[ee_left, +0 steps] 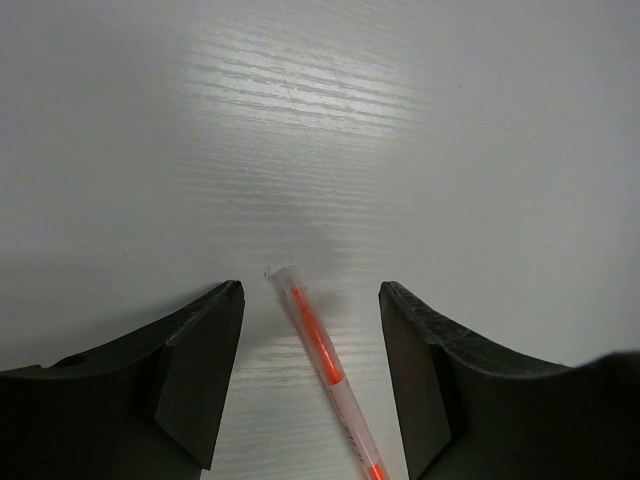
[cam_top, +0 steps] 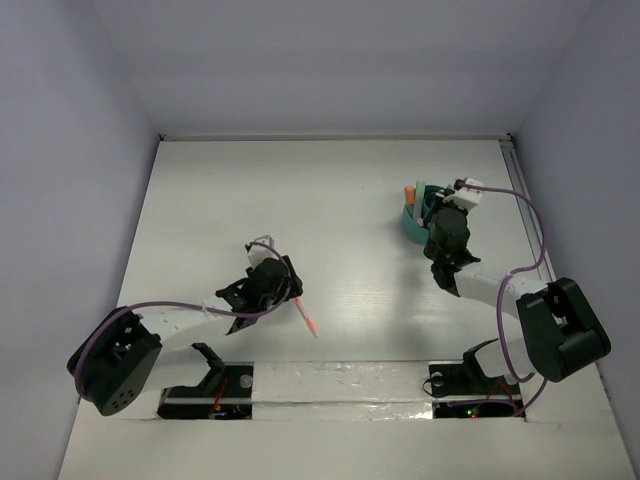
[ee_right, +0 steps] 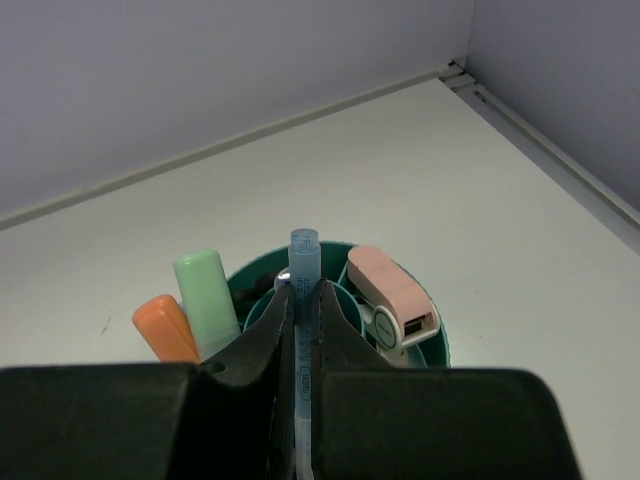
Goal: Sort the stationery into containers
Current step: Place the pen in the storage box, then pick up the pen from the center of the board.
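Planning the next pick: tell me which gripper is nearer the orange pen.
Left. The left gripper straddles the orange pen, jaws open, one finger either side. The right gripper is far off over the teal cup, shut on a blue pen.

Left gripper [ee_left: 310, 292] agape, right gripper [ee_right: 304, 298] pinched tight.

Right gripper [ee_right: 303, 300] pinches a blue pen [ee_right: 303, 250] upright, jaws closed tight on its barrel, directly over the teal organiser cup [ee_right: 445, 345]. Green marker [ee_right: 205, 295] and orange marker [ee_right: 165, 325] stick up from the cup's left side. A pink USB adapter sits tilted in its right side.
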Controlling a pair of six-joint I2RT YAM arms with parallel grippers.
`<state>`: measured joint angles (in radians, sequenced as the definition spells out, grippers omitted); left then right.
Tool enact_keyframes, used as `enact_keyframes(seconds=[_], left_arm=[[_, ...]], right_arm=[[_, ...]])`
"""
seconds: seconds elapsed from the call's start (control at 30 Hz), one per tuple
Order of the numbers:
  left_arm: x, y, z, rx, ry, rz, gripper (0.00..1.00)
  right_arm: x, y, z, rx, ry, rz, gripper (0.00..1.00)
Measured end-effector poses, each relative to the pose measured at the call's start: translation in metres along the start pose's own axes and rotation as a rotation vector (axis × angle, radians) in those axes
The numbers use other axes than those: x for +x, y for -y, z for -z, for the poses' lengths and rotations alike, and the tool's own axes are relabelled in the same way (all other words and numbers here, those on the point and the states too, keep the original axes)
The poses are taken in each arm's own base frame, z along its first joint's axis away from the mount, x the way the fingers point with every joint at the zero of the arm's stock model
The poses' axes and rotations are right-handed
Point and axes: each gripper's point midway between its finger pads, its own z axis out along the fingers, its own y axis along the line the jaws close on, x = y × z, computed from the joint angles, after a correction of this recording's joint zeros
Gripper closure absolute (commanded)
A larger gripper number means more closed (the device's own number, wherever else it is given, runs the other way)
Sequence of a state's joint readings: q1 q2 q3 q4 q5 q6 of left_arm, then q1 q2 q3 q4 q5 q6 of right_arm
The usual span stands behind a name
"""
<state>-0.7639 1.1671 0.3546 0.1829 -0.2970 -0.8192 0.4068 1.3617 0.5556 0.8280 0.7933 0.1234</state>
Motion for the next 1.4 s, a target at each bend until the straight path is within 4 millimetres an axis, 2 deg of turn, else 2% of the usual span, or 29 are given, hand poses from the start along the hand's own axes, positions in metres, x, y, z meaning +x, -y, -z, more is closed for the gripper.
enact_keyframes(seconds=[0.17, 0.33, 0.4, 0.43, 0.53, 0.57, 0.7, 0.9, 1.0, 1.1, 1.13, 1.17, 1.2, 1.23, 1.27, 1.33, 1.4], left_arm=[[-0.001, 0.002, -0.002, 0.002, 0.004, -0.002, 0.46], [0.002, 0.004, -0.001, 0.006, 0.0, -0.012, 0.47], [0.003, 0.005, -0.001, 0.008, -0.002, -0.017, 0.48], [0.004, 0.005, -0.001, 0.007, -0.001, -0.022, 0.48], [0.006, 0.007, 0.0, 0.003, 0.001, -0.037, 0.49], [0.006, 0.007, 0.0, -0.003, 0.003, -0.044, 0.49], [0.01, 0.009, 0.001, -0.017, 0.0, -0.07, 0.51], [0.014, 0.011, -0.001, -0.032, 0.0, -0.081, 0.64], [0.015, 0.011, -0.002, -0.039, 0.002, -0.076, 0.66], [0.015, 0.01, -0.002, -0.05, 0.011, -0.075, 0.71], [0.015, 0.01, -0.002, -0.054, 0.015, -0.076, 0.72], [0.014, 0.009, -0.003, -0.061, 0.018, -0.079, 0.75], [0.013, 0.008, -0.003, -0.069, 0.023, -0.079, 0.76], [0.013, 0.007, -0.004, -0.076, 0.027, -0.081, 0.77], [0.012, 0.007, -0.005, -0.083, 0.03, -0.083, 0.77], [0.011, 0.008, -0.008, -0.093, 0.038, -0.09, 0.76], [0.008, 0.011, -0.012, -0.107, 0.047, -0.097, 0.75]], right_arm=[[0.012, 0.004, 0.003, 0.009, -0.034, 0.001, 0.83], [0.018, 0.006, 0.004, 0.017, -0.055, 0.004, 0.78], [0.019, 0.006, 0.004, 0.018, -0.059, -0.001, 0.61], [0.021, 0.007, 0.005, 0.02, -0.064, 0.0, 0.49], [0.024, 0.007, 0.006, 0.021, -0.076, 0.004, 0.34], [0.024, 0.007, 0.006, 0.02, -0.078, 0.005, 0.26], [0.02, 0.009, 0.01, 0.013, -0.089, 0.008, 0.19], [-0.011, 0.004, 0.019, -0.038, -0.066, -0.061, 0.2], [-0.028, -0.004, 0.027, -0.094, -0.053, -0.131, 0.23], [-0.035, -0.013, 0.035, -0.162, -0.068, -0.19, 0.28], [-0.034, -0.018, 0.038, -0.187, -0.084, -0.207, 0.33], [-0.032, -0.022, 0.041, -0.215, -0.103, -0.219, 0.48], [-0.028, -0.028, 0.045, -0.247, -0.128, -0.226, 0.57], [-0.024, -0.034, 0.049, -0.281, -0.153, -0.236, 0.7], [-0.02, -0.039, 0.053, -0.312, -0.179, -0.241, 0.88], [-0.009, -0.056, 0.067, -0.398, -0.242, -0.241, 0.91], [0.001, -0.072, 0.084, -0.484, -0.304, -0.228, 0.89]])
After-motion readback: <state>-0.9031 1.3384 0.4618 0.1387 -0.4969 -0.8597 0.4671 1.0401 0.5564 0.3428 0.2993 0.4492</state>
